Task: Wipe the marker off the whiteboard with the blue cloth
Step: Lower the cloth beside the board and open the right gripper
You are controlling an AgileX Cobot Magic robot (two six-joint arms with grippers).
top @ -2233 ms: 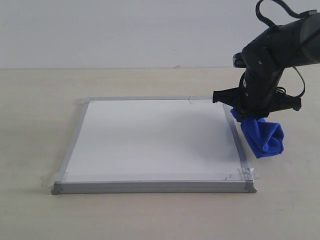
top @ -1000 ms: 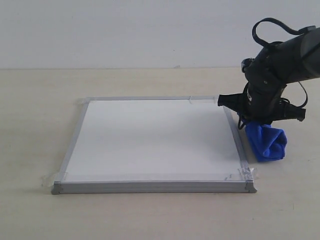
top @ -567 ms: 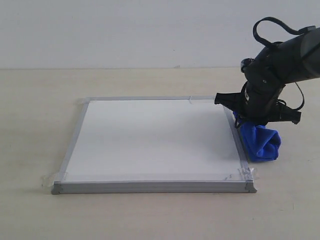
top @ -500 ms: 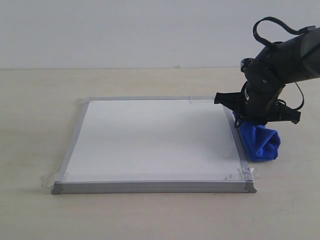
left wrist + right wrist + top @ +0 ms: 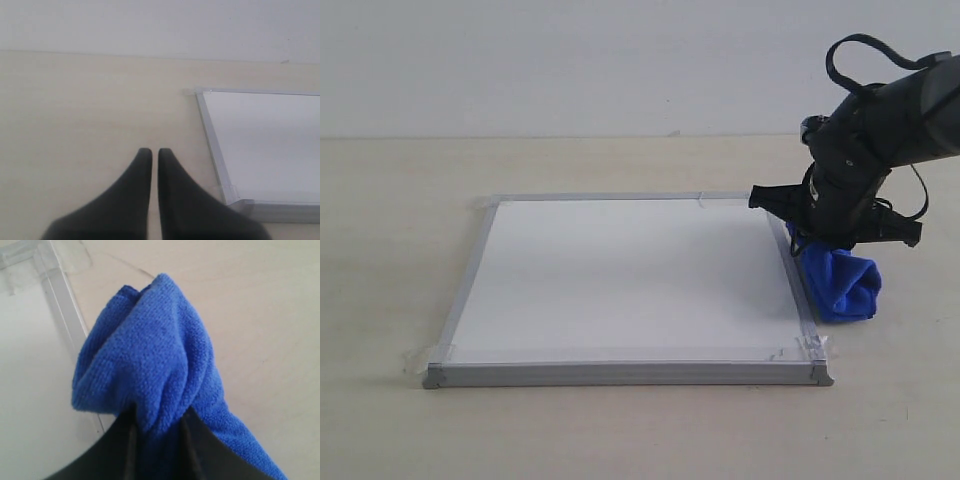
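Just beside the whiteboard [image 5: 620,270], perhaps against its frame, the blue cloth [image 5: 840,285], tight in the right gripper [image 5: 157,424].

- The whiteboard [image 5: 620,275] lies flat on the pale table [image 5: 620,430], its grey frame taped at the corners
- The right gripper [image 5: 817,240] hangs low at the board's right edge
- The blue cloth [image 5: 842,287] bunches out beneath it, down to the table just beside the frame
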